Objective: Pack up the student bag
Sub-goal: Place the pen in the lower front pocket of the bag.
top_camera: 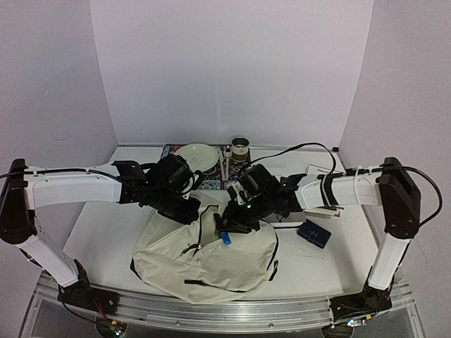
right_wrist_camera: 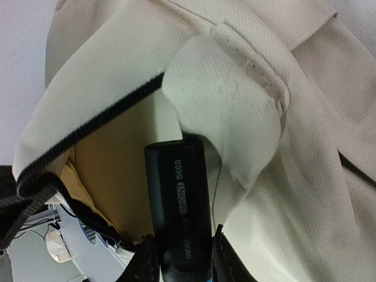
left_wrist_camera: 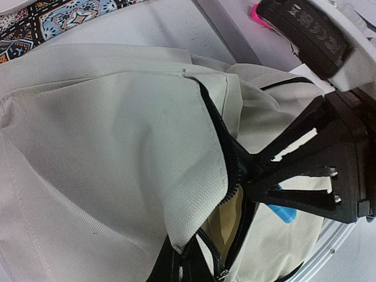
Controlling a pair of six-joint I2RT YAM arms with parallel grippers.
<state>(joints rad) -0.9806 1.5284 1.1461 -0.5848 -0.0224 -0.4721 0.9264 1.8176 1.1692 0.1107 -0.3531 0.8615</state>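
Below right hand [top_camera: 227, 229] and marker [right_wrist_camera: 179, 205] — student bag [top_camera: 211, 271]

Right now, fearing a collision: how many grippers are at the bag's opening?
2. The left gripper pinches the zip edge of the student bag; the right gripper holds a black marker at the opening.

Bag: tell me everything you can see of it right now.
The bag is a big soft cream fabric backpack with black zip and trim and a tan lining. It lies slumped on the table, between the two arms. Its zip is open; the left jaws, shut on the opening's edge, hold it agape. The right jaws hold a black marker pointing into the opening.
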